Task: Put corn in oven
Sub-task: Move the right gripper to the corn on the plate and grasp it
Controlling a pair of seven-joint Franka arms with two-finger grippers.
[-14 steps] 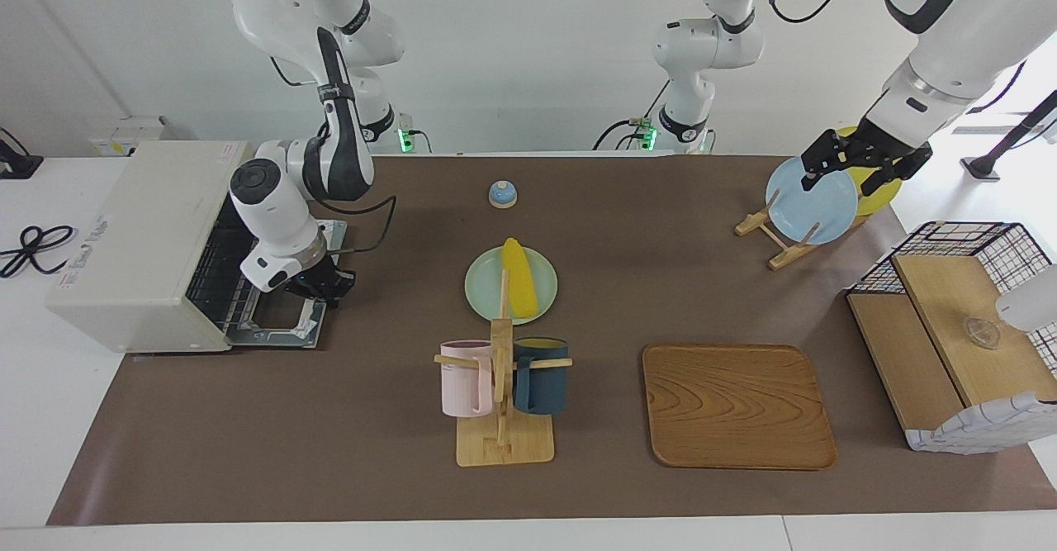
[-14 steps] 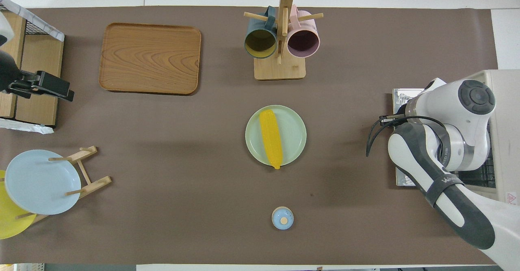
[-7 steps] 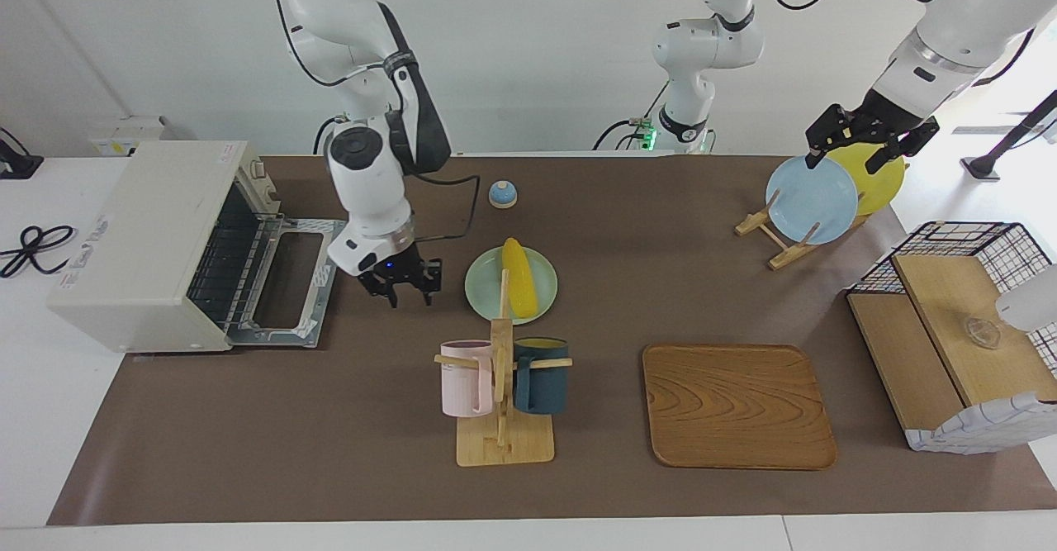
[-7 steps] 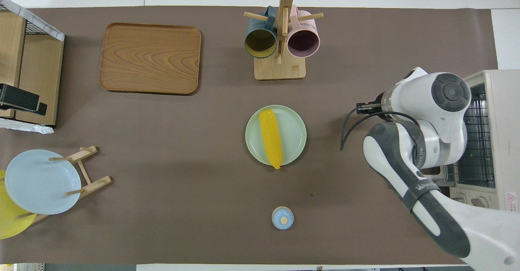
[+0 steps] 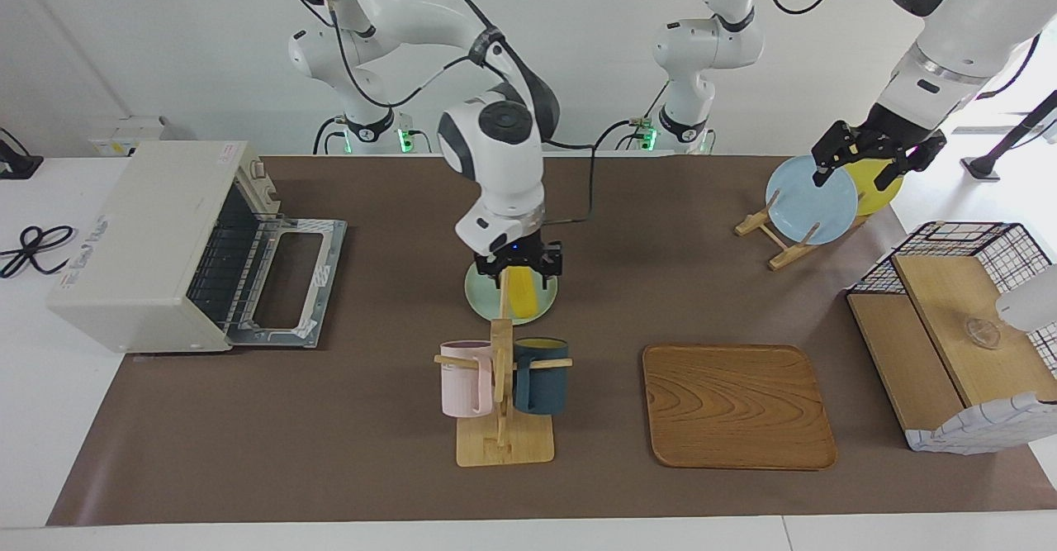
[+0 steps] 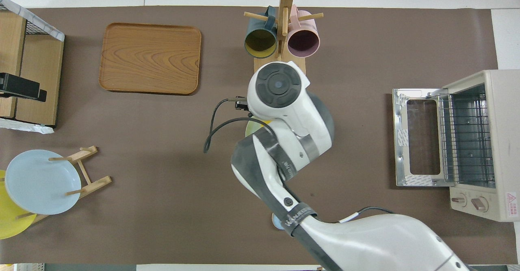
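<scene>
The oven door is already down. The corn lies on its green plate at mid-counter, 3 o'clock from the oven in the facing view. The right gripper, fingers spread, hovers over it, not yet gripping. The left gripper waits near the wooden shelf, fingers apart.

Bright, even light (soft shadows under the arms); both views sharp; no glare.

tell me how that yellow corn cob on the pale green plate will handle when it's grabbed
The yellow corn cob is rounded and tapered, so it may roll on the pale green plate. It probably stays stiff when lifted. Its kernel rows could help grip as the right gripper hovers over it.
</scene>
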